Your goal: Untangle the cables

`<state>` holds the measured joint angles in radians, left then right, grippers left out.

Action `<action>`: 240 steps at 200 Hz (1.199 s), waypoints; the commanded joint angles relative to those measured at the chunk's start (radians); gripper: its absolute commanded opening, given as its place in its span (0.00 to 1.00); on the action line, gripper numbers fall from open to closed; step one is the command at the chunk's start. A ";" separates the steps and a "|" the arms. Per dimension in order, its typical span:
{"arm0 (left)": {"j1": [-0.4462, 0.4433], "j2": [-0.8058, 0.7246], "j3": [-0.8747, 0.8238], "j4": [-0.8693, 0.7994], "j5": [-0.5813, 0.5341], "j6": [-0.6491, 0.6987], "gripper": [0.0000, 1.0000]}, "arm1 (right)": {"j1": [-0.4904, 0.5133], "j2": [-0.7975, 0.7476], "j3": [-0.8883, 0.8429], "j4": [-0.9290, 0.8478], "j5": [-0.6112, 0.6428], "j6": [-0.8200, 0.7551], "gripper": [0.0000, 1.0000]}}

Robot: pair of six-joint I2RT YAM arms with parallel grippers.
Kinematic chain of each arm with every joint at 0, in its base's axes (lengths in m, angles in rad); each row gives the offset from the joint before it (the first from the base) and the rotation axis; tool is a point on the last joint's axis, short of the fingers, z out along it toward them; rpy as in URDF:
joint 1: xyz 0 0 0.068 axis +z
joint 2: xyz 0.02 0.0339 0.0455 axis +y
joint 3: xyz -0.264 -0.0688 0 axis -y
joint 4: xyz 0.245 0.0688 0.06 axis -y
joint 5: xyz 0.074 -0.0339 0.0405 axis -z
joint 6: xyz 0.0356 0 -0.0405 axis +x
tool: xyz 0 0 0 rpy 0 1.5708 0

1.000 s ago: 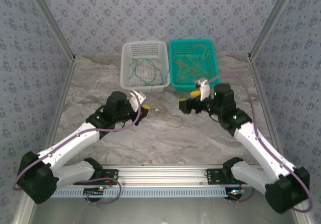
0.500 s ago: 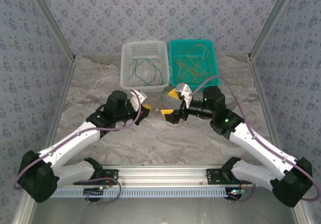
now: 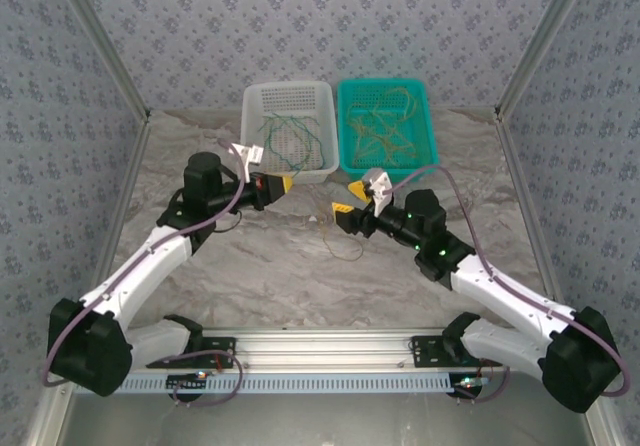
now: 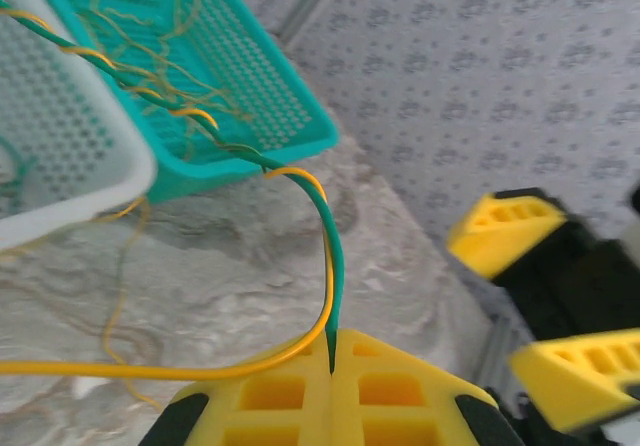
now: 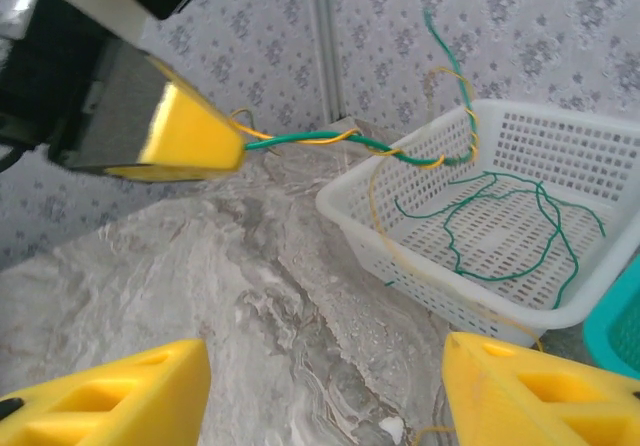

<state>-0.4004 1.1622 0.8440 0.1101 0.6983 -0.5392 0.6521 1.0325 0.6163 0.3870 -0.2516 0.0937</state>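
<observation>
My left gripper (image 3: 276,181) is shut just in front of the white basket (image 3: 290,173). It pinches a green cable (image 4: 335,266) that has a yellow cable (image 4: 200,371) wound around it. The twisted pair (image 5: 380,146) curves loosely from the left fingertips (image 5: 195,136) over the basket's rim. More green cables (image 5: 500,236) lie in the white basket and yellowish ones (image 3: 380,126) in the teal basket (image 3: 392,167). My right gripper (image 3: 347,202) hovers open over the table's middle, nothing between its fingers (image 5: 110,396). A loose yellow strand (image 3: 345,246) curls on the table below it.
The two baskets stand side by side at the back wall. The marbled tabletop (image 3: 290,266) lies between the arms. Metal frame posts (image 3: 530,56) run up both sides. My right gripper's yellow fingers (image 4: 500,236) show close by in the left wrist view.
My left gripper has drawn back and left toward the white basket, the twisted cable hanging loose. My right gripper swung left to the table's middle and its jaws narrowed somewhat.
</observation>
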 commanded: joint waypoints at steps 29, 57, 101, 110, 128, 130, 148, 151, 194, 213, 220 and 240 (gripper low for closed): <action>-0.009 0.022 0.038 0.147 0.194 -0.176 0.00 | -0.072 0.133 0.111 0.154 -0.073 0.370 0.63; -0.018 0.040 0.045 0.156 0.221 -0.161 0.00 | -0.078 0.172 0.122 0.246 -0.135 0.435 0.65; -0.166 0.020 0.153 -0.281 -0.015 0.305 0.00 | -0.080 0.106 0.223 0.048 -0.168 0.272 0.62; -0.201 0.013 0.159 -0.331 -0.086 0.389 0.00 | -0.083 0.084 0.272 -0.079 -0.180 0.192 0.62; -0.274 -0.016 0.119 -0.361 -0.248 0.536 0.00 | -0.117 0.088 0.417 -0.348 -0.262 0.091 0.63; -0.280 -0.020 0.115 -0.362 -0.266 0.551 0.00 | -0.124 0.092 0.434 -0.369 -0.279 0.087 0.63; -0.343 -0.047 0.059 -0.349 -0.425 0.688 0.00 | -0.183 0.149 0.599 -0.615 -0.445 0.061 0.63; -0.354 -0.050 0.048 -0.340 -0.453 0.708 0.00 | -0.188 0.158 0.625 -0.648 -0.463 0.056 0.63; -0.445 -0.152 -0.158 -0.089 -0.659 0.912 0.00 | -0.200 0.260 0.813 -1.043 -0.490 -0.026 0.65; -0.451 -0.185 -0.183 -0.059 -0.656 0.937 0.00 | -0.197 0.295 0.807 -1.039 -0.518 0.020 0.64; -0.451 -0.192 -0.183 -0.062 -0.645 0.951 0.00 | -0.188 0.307 0.795 -1.028 -0.557 0.013 0.64; -0.455 -0.191 -0.169 -0.091 -0.642 0.969 0.00 | -0.106 0.368 0.814 -1.097 -0.537 -0.092 0.67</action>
<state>-0.8459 0.9981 0.6456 -0.0456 0.0864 0.3500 0.4702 1.3495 1.4105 -0.5613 -0.7452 0.1017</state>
